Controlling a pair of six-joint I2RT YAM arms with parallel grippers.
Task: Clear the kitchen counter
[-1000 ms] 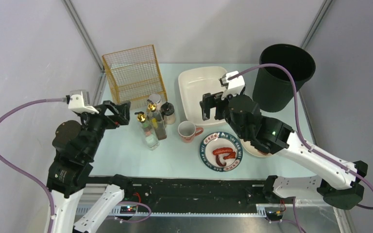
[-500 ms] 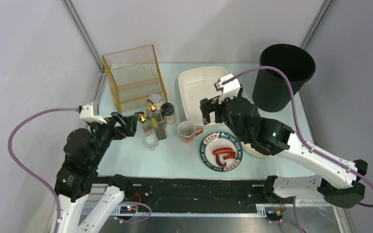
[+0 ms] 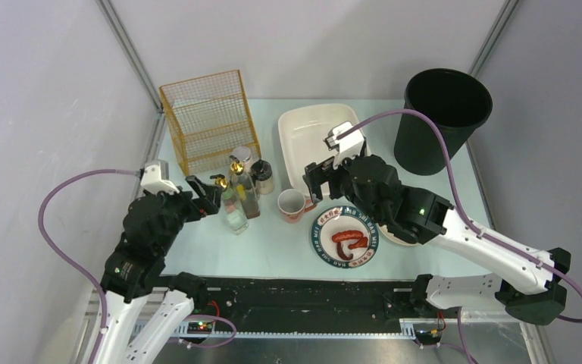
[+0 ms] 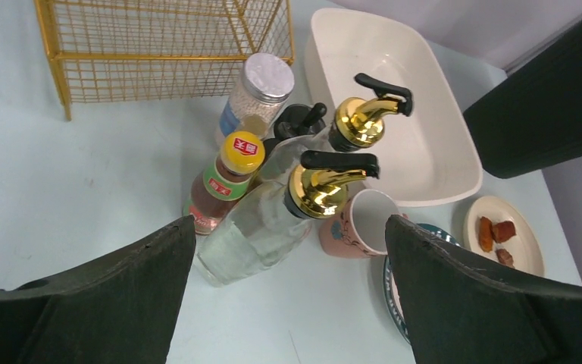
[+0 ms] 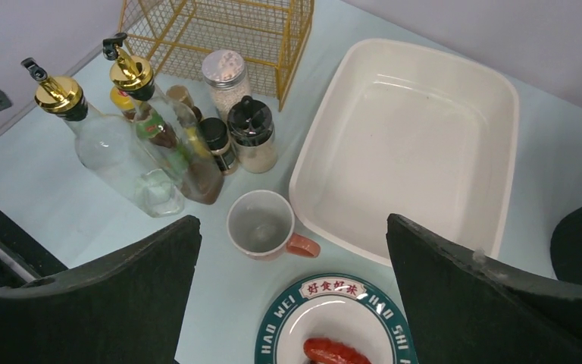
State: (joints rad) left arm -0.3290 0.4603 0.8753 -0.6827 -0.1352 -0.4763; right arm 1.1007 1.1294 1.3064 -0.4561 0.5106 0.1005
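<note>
Under bottles (image 3: 236,218), the kitchen counter (image 3: 269,246) looks matte mint.

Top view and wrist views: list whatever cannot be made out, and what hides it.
Small plate: top view, mostly under the right arm.
Sausage plate: right wrist view, cut by the bottom edge.
Bin: top view, inside too dark to see.
Bottle labels: top view, too small to read.

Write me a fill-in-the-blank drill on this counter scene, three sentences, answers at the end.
1. The mug on the kitchen counter stands upright and ____.
2. The black bin stands at the counter's far ____ corner.
3. The left fingers and the right fingers are both ____.
Missing words: empty; right; open.
</note>
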